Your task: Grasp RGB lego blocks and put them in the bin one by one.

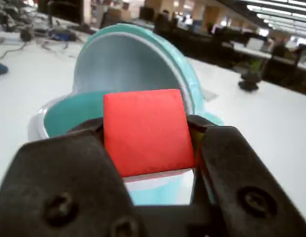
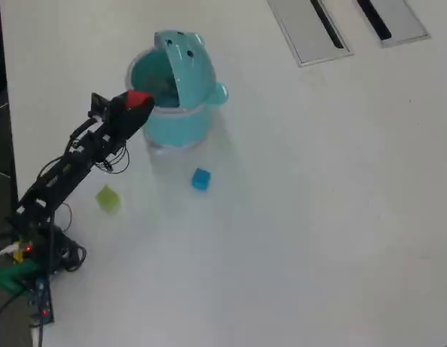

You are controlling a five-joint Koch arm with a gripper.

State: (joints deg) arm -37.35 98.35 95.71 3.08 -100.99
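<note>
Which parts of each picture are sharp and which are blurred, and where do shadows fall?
Wrist view: the small red plastic block held in the black end effector is fairly sharp, the room behind is blurred. Overhead view: even soft light, slight blur overall, a faint shadow beside the round turquoise plastic bin.

wrist view: close behind jaws, facing bin (image 1: 143,64) | overhead view: high, looking down | shared: bin (image 2: 172,116)

I see my arm (image 2: 71,159) stretched out diagonally from its base, end effector (image 1: 149,132) clamped on the red block (image 1: 147,129), raised.
</note>
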